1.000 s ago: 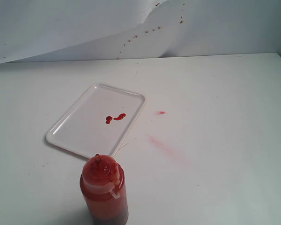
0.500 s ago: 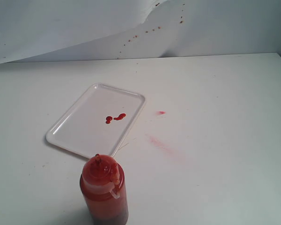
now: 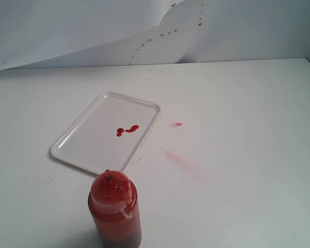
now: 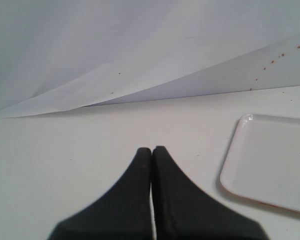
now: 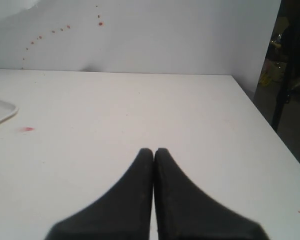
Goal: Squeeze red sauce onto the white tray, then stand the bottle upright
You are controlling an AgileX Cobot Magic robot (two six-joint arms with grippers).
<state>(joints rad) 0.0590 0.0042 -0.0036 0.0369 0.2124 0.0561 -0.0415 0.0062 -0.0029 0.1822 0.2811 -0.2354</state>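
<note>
The red squeeze bottle [image 3: 115, 212] stands upright on the table near the front edge, its tethered cap hanging at its side. Just behind it lies the white tray [image 3: 88, 142], which carries a few small blobs of red sauce [image 3: 127, 129] near its middle. Neither gripper shows in the exterior view. In the left wrist view my left gripper [image 4: 152, 150] is shut on nothing, well above bare table, with the tray's corner [image 4: 260, 160] off to one side. My right gripper [image 5: 154, 151] is shut and empty too, over bare table.
A faint pink smear [image 3: 178, 159] and a small red spot [image 3: 178, 124] mark the white table right of the tray. Brownish-red specks [image 3: 160, 35] dot the white backdrop. The table's right edge [image 5: 270, 130] drops off beside the right gripper.
</note>
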